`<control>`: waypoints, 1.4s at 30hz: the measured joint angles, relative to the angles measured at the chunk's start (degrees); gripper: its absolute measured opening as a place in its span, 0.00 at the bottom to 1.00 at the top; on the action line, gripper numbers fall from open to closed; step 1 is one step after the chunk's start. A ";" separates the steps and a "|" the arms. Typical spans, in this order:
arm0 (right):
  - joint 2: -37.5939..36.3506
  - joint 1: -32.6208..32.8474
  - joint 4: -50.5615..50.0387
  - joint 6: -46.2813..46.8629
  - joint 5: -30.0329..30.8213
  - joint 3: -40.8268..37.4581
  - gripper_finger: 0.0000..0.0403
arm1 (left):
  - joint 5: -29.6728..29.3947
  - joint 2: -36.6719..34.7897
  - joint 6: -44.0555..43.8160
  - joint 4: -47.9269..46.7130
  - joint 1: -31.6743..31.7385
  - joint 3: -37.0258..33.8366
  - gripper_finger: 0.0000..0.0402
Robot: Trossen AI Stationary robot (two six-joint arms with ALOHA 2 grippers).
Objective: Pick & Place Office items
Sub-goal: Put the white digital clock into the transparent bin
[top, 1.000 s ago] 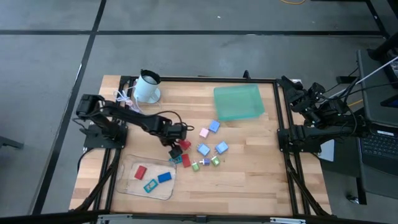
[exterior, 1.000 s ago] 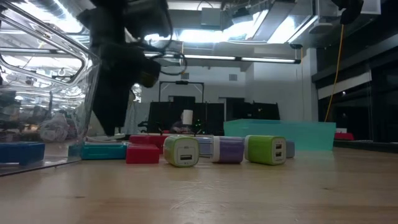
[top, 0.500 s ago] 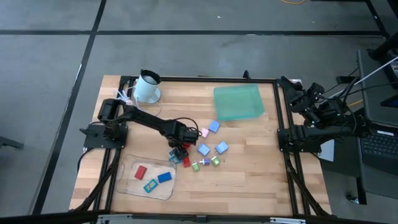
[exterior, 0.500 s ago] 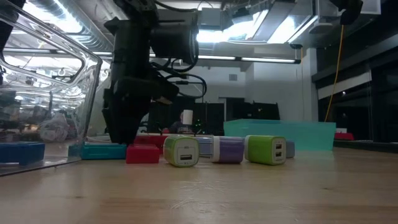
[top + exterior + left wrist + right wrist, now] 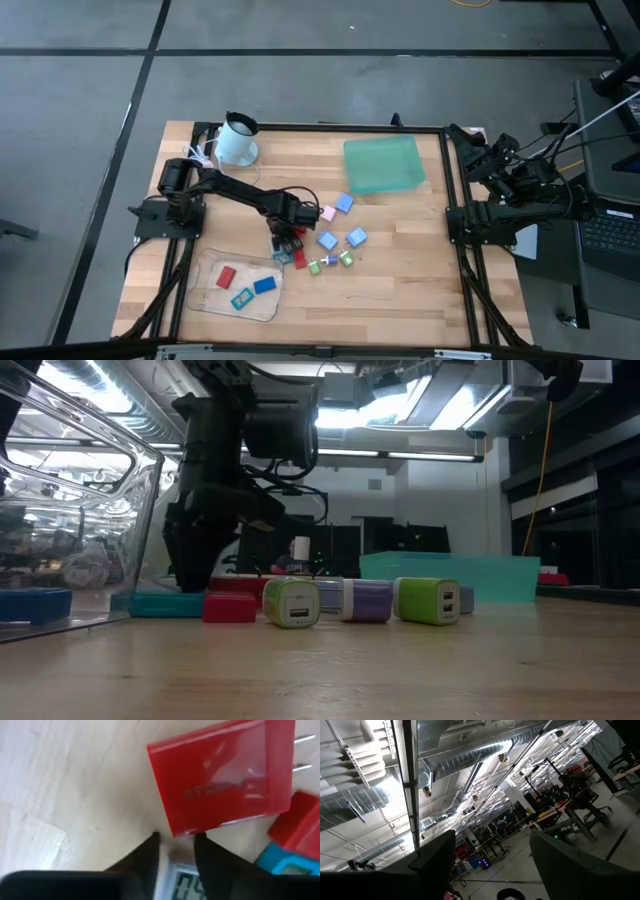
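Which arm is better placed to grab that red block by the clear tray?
Left. The left pincer is down on the table, mostly closed, its tips right at the red block. The right pincer is parked off the table's far right corner.

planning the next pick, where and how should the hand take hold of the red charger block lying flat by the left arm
Grip the red charger block across its two long flat sides, coming straight down from above. It lies flat on the table, prongs sticking out one short end, so keep off that end. The left hand hangs at its opposite edge, fingers slightly apart.
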 joint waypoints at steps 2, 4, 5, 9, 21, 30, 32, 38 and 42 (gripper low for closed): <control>0.00 0.02 0.02 -0.33 0.00 0.00 0.65 | 1.22 -1.10 -0.01 0.19 0.54 -0.08 0.18; 0.00 0.00 0.02 -0.86 0.00 0.00 0.65 | 2.46 -2.15 -0.01 0.34 1.43 -0.29 0.10; 0.00 0.01 0.01 -1.11 0.00 0.00 0.65 | 3.46 -2.73 -0.03 0.38 1.90 -0.42 0.07; 0.00 0.02 0.00 -1.37 0.00 0.00 0.65 | 4.16 -5.74 0.77 0.38 3.66 -0.31 0.01; 0.00 0.02 0.02 -1.39 -0.79 0.00 0.65 | 2.03 -9.23 -13.02 -2.97 8.09 -0.25 0.40; -0.01 0.01 0.01 -1.41 -1.89 0.00 0.65 | 1.38 -9.53 -35.13 -2.62 2.44 -0.14 0.68; 0.00 0.01 0.03 -1.41 -2.77 0.00 0.65 | 1.33 -9.53 -39.98 -3.29 0.91 -0.12 0.71; 0.00 0.01 0.01 -0.03 -4.34 0.00 0.65 | -1.88 -9.53 -52.63 -4.01 -2.10 -0.12 0.72; 0.00 0.02 0.02 0.01 -6.11 0.00 0.65 | -3.19 -8.34 -58.96 -3.80 -3.42 -0.08 0.71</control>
